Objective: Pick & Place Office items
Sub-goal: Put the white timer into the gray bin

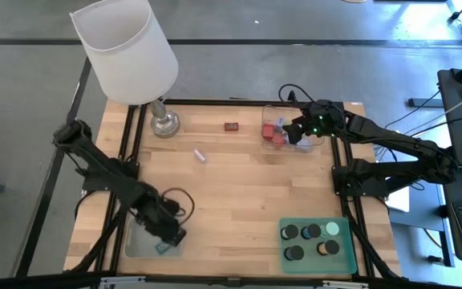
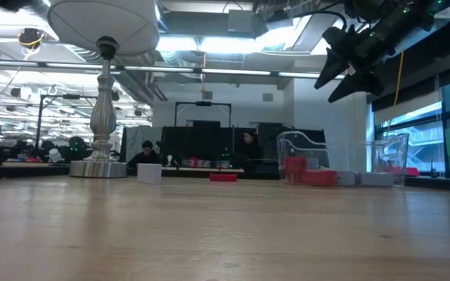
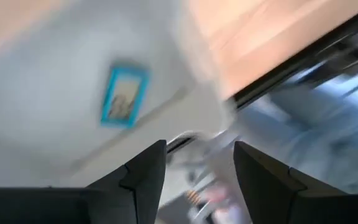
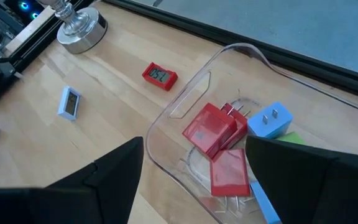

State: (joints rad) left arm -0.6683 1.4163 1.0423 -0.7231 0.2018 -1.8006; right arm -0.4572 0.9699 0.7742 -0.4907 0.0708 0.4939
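My left gripper (image 1: 170, 238) hangs open above the grey tray (image 1: 139, 245) at the table's near left. A teal block (image 3: 124, 94) lies flat in that tray, ahead of the fingers and apart from them. My right gripper (image 4: 194, 142) stands open over the clear tray (image 4: 166, 134) at the far right, with nothing between its fingers. In that tray lie red blocks (image 4: 211, 129), a blue plug-shaped piece (image 4: 269, 120) and a green bit (image 4: 291, 138). A red piece (image 1: 231, 127) and a lilac piece (image 1: 200, 156) lie loose on the wood.
A white-shaded lamp (image 1: 127, 48) stands on its metal foot (image 1: 164, 124) at the far left. The green tray (image 1: 345, 253) at the near right holds several dark cylinders (image 1: 293, 254) with coloured tops. Bare wood lies across the table's middle (image 1: 239, 193).
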